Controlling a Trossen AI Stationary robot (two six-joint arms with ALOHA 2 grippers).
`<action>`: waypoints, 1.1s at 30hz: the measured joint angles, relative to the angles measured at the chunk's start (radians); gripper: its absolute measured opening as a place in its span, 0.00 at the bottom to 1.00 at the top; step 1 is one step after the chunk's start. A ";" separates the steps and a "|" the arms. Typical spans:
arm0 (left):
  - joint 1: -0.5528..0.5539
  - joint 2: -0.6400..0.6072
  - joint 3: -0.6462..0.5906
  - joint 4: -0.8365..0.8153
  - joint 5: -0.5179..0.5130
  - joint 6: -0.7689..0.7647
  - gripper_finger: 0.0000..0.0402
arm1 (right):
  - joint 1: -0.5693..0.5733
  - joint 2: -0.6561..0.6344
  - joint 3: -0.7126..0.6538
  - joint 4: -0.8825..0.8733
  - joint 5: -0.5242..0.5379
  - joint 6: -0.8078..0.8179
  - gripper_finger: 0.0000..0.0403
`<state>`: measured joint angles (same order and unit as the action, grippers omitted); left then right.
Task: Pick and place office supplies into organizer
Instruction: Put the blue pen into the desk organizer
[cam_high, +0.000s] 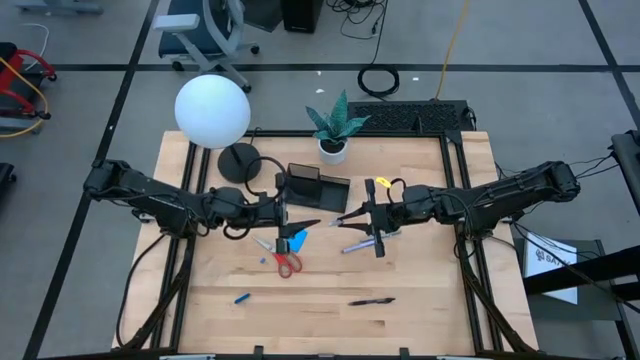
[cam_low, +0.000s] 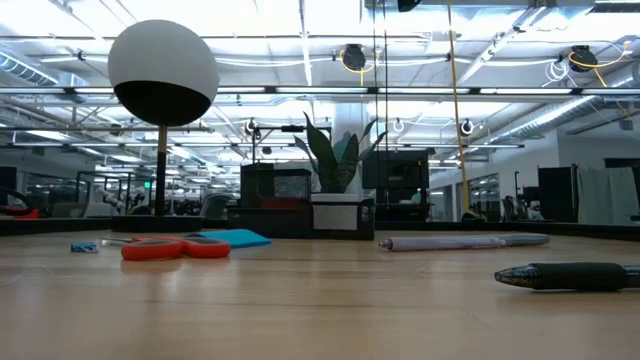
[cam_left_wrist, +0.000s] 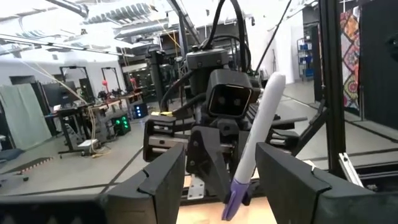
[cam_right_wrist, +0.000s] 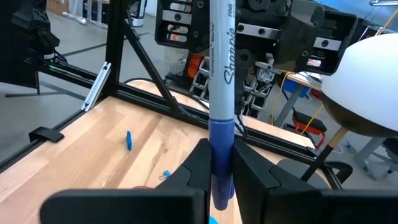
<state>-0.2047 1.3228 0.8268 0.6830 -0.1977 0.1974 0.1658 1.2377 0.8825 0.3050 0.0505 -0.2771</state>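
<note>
Grey-and-blue marker (cam_right_wrist: 221, 93) stands clamped between the right gripper (cam_right_wrist: 219, 163) fingers, its blue end down in the grip and its grey barrel rising past them. Just beyond it, the left gripper (cam_left_wrist: 217, 180) faces the right one with its fingers part open and the marker's end between them. Below the left gripper lie red-handled scissors (cam_high: 288, 262) and a blue note pad (cam_high: 298, 240). Another grey-and-blue pen (cam_high: 360, 244) lies under the right gripper. Farther off stands the black organizer (cam_high: 318, 185).
</note>
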 joint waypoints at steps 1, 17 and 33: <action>0.000 0.000 0.000 0.001 0.014 -0.002 0.50 | 0.000 0.000 0.000 0.000 0.000 0.000 0.08; 0.003 0.035 0.000 0.066 0.081 -0.040 0.50 | 0.000 0.000 0.000 0.000 0.000 0.002 0.08; 0.015 0.225 0.159 0.081 0.128 -0.045 0.50 | 0.000 0.000 0.000 -0.006 0.000 0.003 0.08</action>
<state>-0.1898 1.5474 0.9856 0.7637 -0.0699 0.1522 0.1654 1.2381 0.8825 0.2993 0.0505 -0.2741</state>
